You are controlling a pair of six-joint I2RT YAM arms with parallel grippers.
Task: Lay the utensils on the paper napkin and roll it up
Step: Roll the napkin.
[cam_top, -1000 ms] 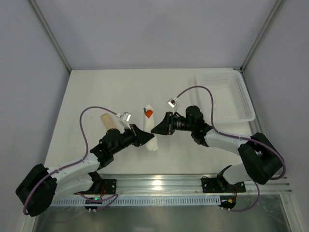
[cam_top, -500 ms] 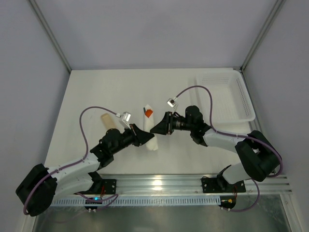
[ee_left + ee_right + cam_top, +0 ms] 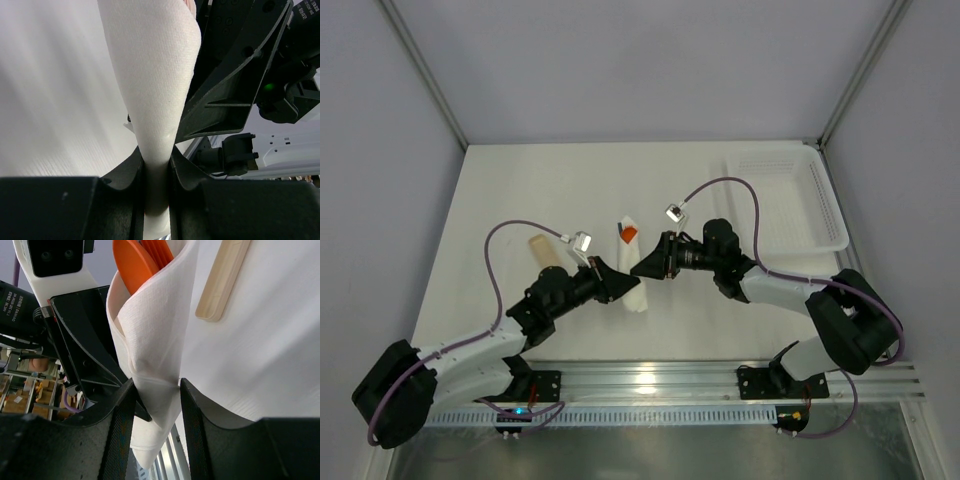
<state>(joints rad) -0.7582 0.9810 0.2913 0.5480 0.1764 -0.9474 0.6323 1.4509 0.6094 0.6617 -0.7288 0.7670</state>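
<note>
left claw (image 3: 156,165) pinching rolled napkin (image 3: 155,75), right claw (image 3: 156,390) loosely straddling it

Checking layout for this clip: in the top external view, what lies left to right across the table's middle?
Pale tan flat tray → left gripper → rolled white paper napkin → right gripper → white plastic mesh basket.

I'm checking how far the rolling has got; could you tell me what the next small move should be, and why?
Probably the right gripper should close on the rolled napkin, so the left can let go. The paper napkin is already rolled around an orange utensil, and the left gripper pinches its end. An empty tan tray lies outside the roll, and it doesn't need tucking in.
</note>
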